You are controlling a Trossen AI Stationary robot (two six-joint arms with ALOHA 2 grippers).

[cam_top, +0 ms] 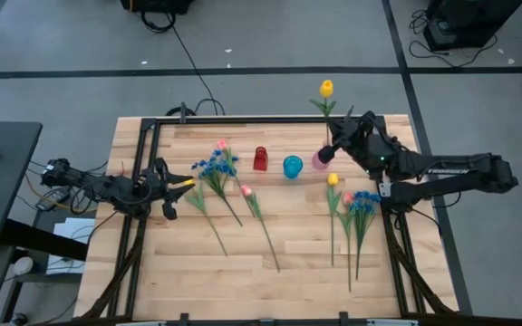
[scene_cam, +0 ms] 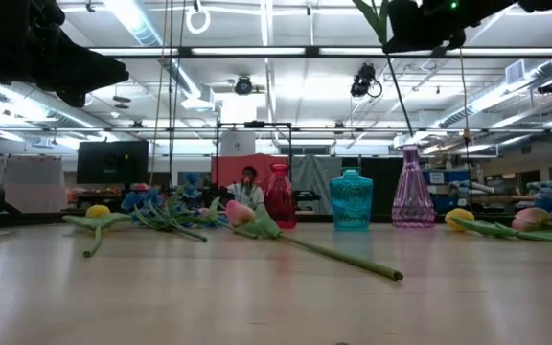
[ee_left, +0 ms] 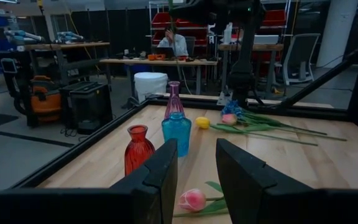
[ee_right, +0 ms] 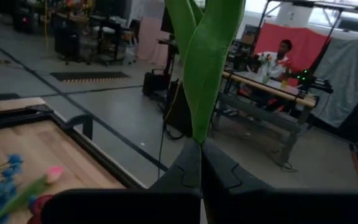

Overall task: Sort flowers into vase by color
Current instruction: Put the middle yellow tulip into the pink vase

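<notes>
Three vases stand in a row at the table's far middle: red (cam_top: 260, 158), blue (cam_top: 293, 167), pink (cam_top: 321, 159). My right gripper (cam_top: 332, 150) hovers over the pink vase, shut on a yellow tulip (cam_top: 326, 88) held high. My left gripper (cam_top: 171, 187) waits level and open at the table's left, nothing between its fingers (ee_left: 160, 168). Lying flat on the table are blue sprays (cam_top: 216, 166) (cam_top: 365, 199), pink tulips (cam_top: 246, 190) (cam_top: 222, 145) and a yellow tulip (cam_top: 333, 179). My right gripper pinches the yellow tulip's stem just below its green leaves (ee_right: 197, 124) between its two shut fingers, which point level. The leaves and bloom rise above the fingers, lifted clear of the table. The lower stem (scene_cam: 402, 105) slants down toward the pink vase's mouth; whether it is inside, I cannot tell.
A dark metal frame (cam_top: 243, 119) edges the wooden table. Another yellow bloom (cam_top: 187, 184) lies just beside my left gripper. The nearest strip of the table (cam_top: 270, 290) is bare wood. A person (ee_right: 281, 53) sits at a desk in the room beyond.
</notes>
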